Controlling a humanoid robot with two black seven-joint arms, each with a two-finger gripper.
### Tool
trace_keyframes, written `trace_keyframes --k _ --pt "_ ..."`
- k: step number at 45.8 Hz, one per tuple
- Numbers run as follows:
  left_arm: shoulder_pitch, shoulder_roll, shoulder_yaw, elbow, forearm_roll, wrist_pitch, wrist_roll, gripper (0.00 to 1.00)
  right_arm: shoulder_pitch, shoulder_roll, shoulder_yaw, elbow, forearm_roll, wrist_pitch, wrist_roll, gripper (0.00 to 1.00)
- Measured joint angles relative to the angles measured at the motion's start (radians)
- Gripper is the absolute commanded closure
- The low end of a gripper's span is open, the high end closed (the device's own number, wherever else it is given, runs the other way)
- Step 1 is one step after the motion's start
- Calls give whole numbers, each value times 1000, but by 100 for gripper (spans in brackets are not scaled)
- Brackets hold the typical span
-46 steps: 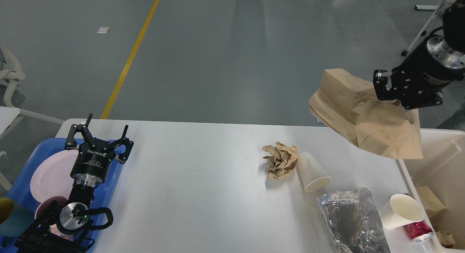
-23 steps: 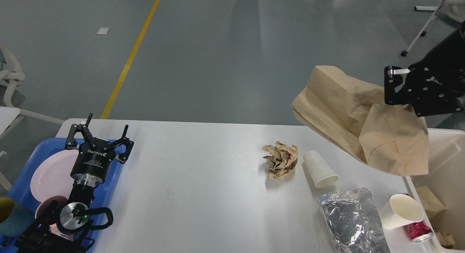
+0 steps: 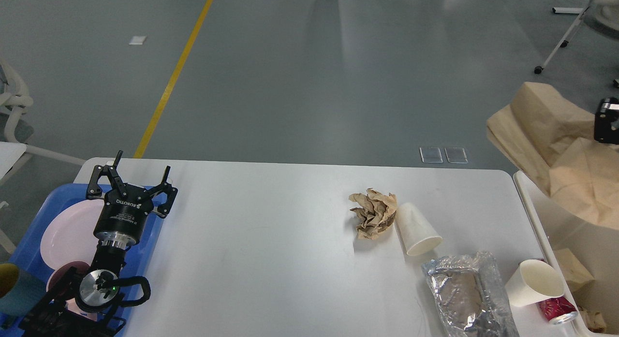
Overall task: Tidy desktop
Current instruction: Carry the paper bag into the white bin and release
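The white desktop (image 3: 271, 240) carries a crumpled brown paper ball (image 3: 373, 213), a tipped white paper cup (image 3: 416, 229) touching it, a foil wrapper (image 3: 466, 293), a second tipped cup (image 3: 534, 282) and a red can (image 3: 557, 309). My left gripper (image 3: 140, 171) stands open and empty over the tray's far right corner. Only a black corner of my right gripper (image 3: 607, 126) shows at the right edge, shut on a brown paper bag (image 3: 551, 148) that hangs above the beige bin (image 3: 532, 206).
A blue tray (image 3: 29, 240) at the left holds a pink plate (image 3: 67, 230) and a dark cup under my left arm. The bin has brown scraps inside. A yellow floor line runs beyond the table.
My right gripper has carried the paper bag rightward, from above the table's far right corner to above the bin. The tipped cup near the paper ball shifted slightly. The left arm stayed still.
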Motion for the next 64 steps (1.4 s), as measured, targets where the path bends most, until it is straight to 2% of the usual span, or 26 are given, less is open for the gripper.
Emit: trace_keyframes --k 5,8,10,12,19,24,31,40,44,57,64 --pt "0 0 0 0 0 0 0 4 -134 -72 -5 -80 9 -112 -7 100" --pt "0 0 0 0 0 0 0 4 -224 -109 0 -117 17 -210 -8 100" --pt "0 0 1 0 0 0 0 4 -307 -151 15 -141 33 -325 -9 100" --pt "0 0 1 0 0 0 0 4 -357 -176 28 -153 49 -394 -10 100" --pt "0 0 1 0 0 0 -1 4 -639 -214 130 -274 148 -580 -13 100" --pt "0 0 1 0 0 0 -1 4 -849 -212 234 -408 199 -610 -15 100" --pt "0 0 1 0 0 0 -1 4 -1181 -173 453 -695 221 -616 -25 100" --pt "0 0 1 0 0 0 -1 4 -1617 4 674 -1141 222 -617 -68 100" --pt "0 0 1 0 0 0 -1 4 -1731 81 712 -1267 217 -618 -87 100" --pt "0 0 1 0 0 0 -1 4 -1790 160 732 -1319 208 -649 -161 100" --pt "0 0 1 0 0 0 -1 4 -1794 172 735 -1319 209 -652 -172 100"
